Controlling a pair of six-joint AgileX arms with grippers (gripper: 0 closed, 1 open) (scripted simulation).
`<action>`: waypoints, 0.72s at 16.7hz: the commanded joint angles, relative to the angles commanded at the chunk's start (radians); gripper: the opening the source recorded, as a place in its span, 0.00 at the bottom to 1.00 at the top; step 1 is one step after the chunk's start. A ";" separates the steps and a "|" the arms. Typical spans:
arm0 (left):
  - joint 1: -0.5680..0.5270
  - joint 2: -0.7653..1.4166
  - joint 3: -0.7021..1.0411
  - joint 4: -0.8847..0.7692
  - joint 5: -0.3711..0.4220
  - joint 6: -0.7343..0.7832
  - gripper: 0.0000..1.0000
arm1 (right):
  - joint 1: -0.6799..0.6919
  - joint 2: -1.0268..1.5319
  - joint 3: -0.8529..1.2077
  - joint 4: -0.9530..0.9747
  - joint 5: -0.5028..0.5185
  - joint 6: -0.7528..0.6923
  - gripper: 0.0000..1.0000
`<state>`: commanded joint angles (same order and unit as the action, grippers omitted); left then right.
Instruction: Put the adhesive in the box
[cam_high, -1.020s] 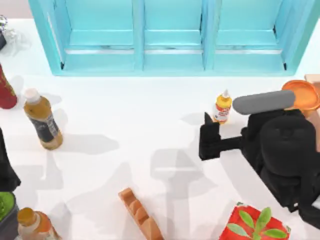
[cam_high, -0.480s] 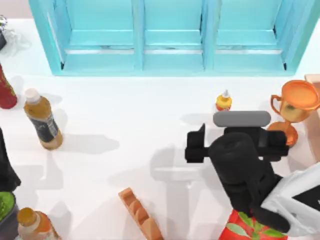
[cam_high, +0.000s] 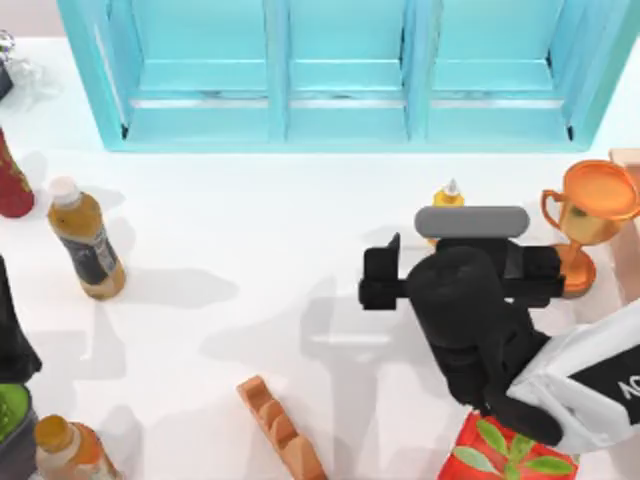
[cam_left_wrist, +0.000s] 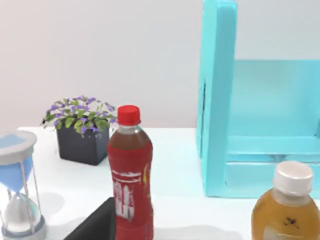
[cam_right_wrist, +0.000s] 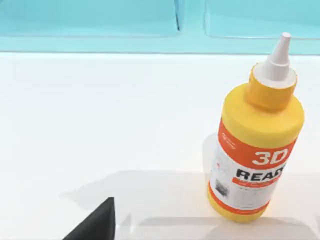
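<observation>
The left arm (cam_high: 12, 330) sits parked at the desk's left edge, its jaws out of sight. Over the last second the right arm (cam_high: 470, 300) has swung left and now hangs just in front of the adhesive (cam_high: 447, 196), closing in to grasp. The bottle stands upright and untouched before the blue box (cam_high: 340, 75). The arm hides the bottle's lower half; its jaws stand open.

Three drink bottles (cam_high: 86, 249), one adhesive (cam_right_wrist: 257, 142), one trophy (cam_high: 585, 215).
</observation>
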<state>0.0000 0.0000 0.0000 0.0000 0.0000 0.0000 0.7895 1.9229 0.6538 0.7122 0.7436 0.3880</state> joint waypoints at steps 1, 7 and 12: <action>0.000 0.000 0.000 0.000 0.000 0.000 1.00 | -0.007 0.024 0.031 -0.003 -0.006 -0.006 1.00; 0.000 0.000 0.000 0.000 0.000 0.000 1.00 | -0.091 0.222 0.201 0.059 -0.081 -0.062 1.00; 0.000 0.000 0.000 0.000 0.000 0.000 1.00 | -0.173 0.291 0.222 0.134 -0.148 -0.110 1.00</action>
<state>0.0000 0.0000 0.0000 0.0000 0.0000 0.0000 0.6163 2.2138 0.8762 0.8464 0.5958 0.2782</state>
